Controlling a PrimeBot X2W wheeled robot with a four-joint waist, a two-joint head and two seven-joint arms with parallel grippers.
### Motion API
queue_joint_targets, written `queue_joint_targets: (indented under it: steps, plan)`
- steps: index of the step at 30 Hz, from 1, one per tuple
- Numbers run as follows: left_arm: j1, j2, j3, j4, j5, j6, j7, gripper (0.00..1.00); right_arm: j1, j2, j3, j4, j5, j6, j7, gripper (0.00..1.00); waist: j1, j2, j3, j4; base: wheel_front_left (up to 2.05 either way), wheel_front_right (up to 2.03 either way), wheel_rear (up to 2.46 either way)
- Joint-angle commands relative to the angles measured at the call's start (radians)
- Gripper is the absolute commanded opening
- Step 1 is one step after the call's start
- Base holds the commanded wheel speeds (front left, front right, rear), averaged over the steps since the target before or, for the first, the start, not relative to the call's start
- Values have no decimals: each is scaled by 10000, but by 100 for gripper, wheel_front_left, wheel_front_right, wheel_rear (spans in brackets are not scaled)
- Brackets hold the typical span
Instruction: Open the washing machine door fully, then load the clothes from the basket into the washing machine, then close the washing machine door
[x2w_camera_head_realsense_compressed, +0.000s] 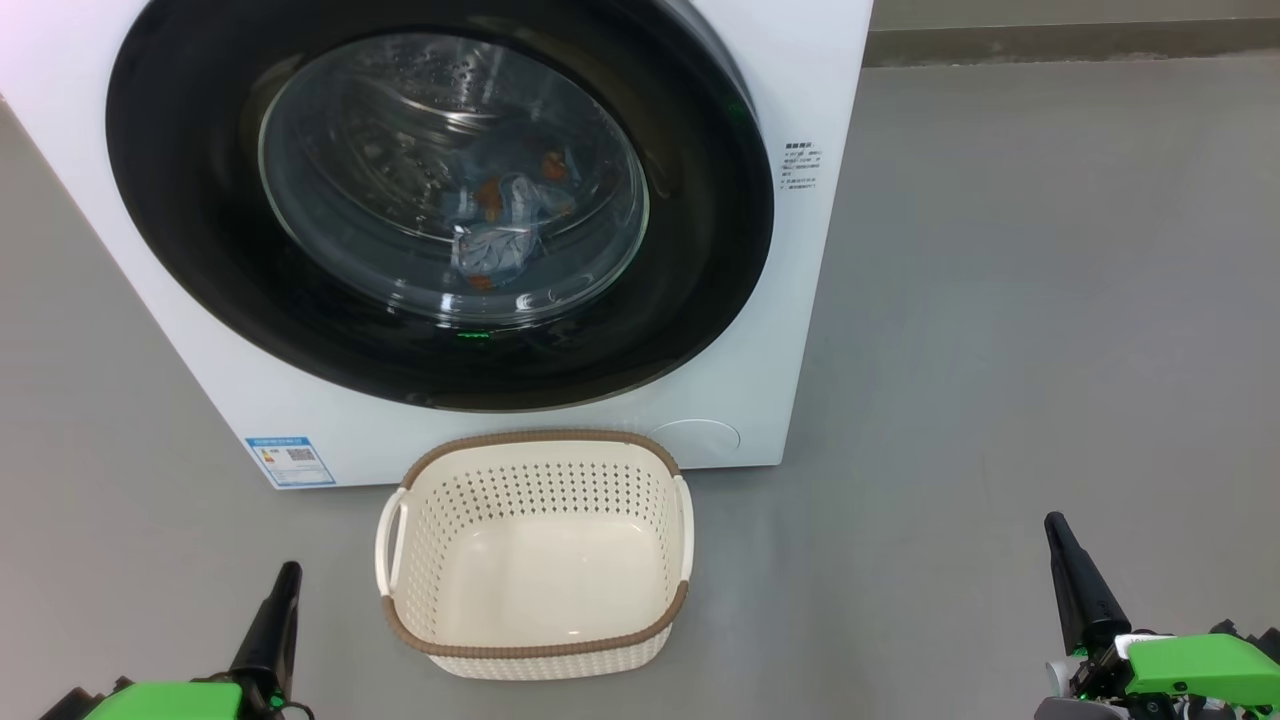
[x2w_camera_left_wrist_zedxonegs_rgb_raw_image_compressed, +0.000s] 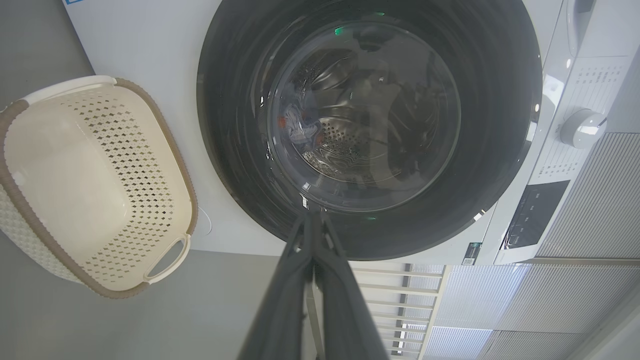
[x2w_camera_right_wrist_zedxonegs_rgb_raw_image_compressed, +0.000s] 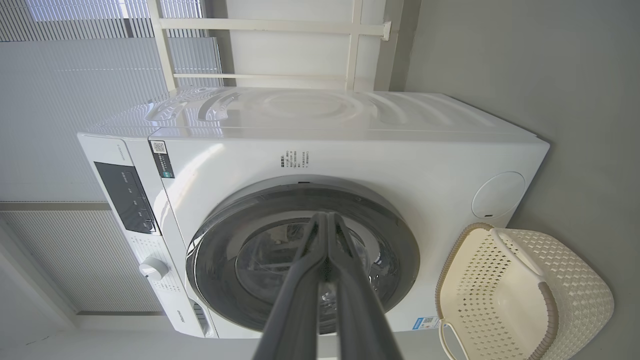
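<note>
The white washing machine stands ahead with its black-rimmed round door closed flat against the front. Through the glass I see the clothes, light blue with orange marks, lying inside the drum. The cream basket with a brown rim sits on the floor in front of the machine and holds nothing. My left gripper is shut at the lower left, back from the basket. My right gripper is shut at the lower right, well clear of machine and basket. The wrist views show both finger pairs pressed together, holding nothing.
Grey floor spreads to the right of the machine. A control panel with a white dial sits on the machine's front. Slatted blinds and a white frame stand behind the machine. A blue label sticker marks its lower front corner.
</note>
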Motion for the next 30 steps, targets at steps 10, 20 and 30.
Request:
queue_joint_targets:
  steps: [10,20,30]
  plan:
    - [-423,132,360,-184,-81,-29,51,0,-410,-41,227,-301,41,14,79,0,0,0,0,0,0,0,0]
    - [-423,130,364,-184,-78,-29,54,0,-410,-41,228,-301,41,14,79,0,0,0,0,0,0,0,0]
    - [-423,127,367,-183,-75,-29,56,0,-410,-41,228,-301,41,14,79,0,0,0,0,0,0,0,0]
